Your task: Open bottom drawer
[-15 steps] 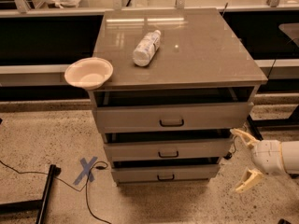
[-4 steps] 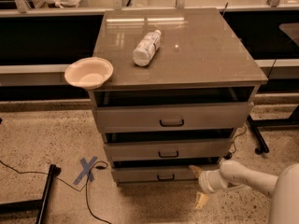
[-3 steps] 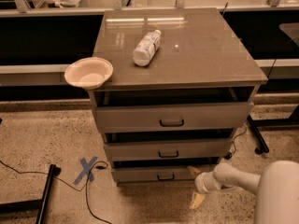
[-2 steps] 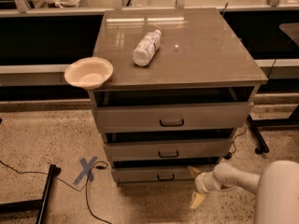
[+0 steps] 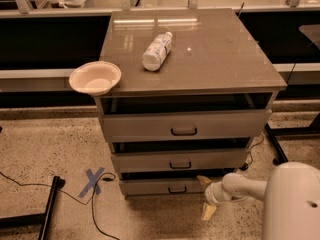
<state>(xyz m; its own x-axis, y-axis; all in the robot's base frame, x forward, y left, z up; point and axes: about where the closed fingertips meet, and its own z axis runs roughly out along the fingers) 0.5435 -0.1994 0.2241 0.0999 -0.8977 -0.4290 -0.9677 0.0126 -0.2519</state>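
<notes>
The bottom drawer [image 5: 150, 187] is the shallowest grey front at the foot of the cabinet, with a small dark loop handle [image 5: 177, 189] at its centre. My gripper [image 5: 206, 196] hangs low at the drawer's right end, just right of the handle. Its two tan fingers are spread, one fingertip [image 5: 204, 179] near the drawer's top edge and the other near the floor; nothing is between them. The white arm [image 5: 292, 204] fills the lower right corner.
The middle drawer [image 5: 180, 160] and top drawer [image 5: 184, 125] sit above. On the cabinet top [image 5: 215, 54] lie a plastic bottle [image 5: 156, 50] and a white bowl [image 5: 95, 77] overhanging the left edge. A blue tape cross [image 5: 92, 181], cables and a dark bar [image 5: 49, 206] lie on the floor.
Five seconds ago the gripper was to the right of the cabinet at middle-drawer height. It has since swung down and left to the bottom drawer's right end, and has stayed there lately.
</notes>
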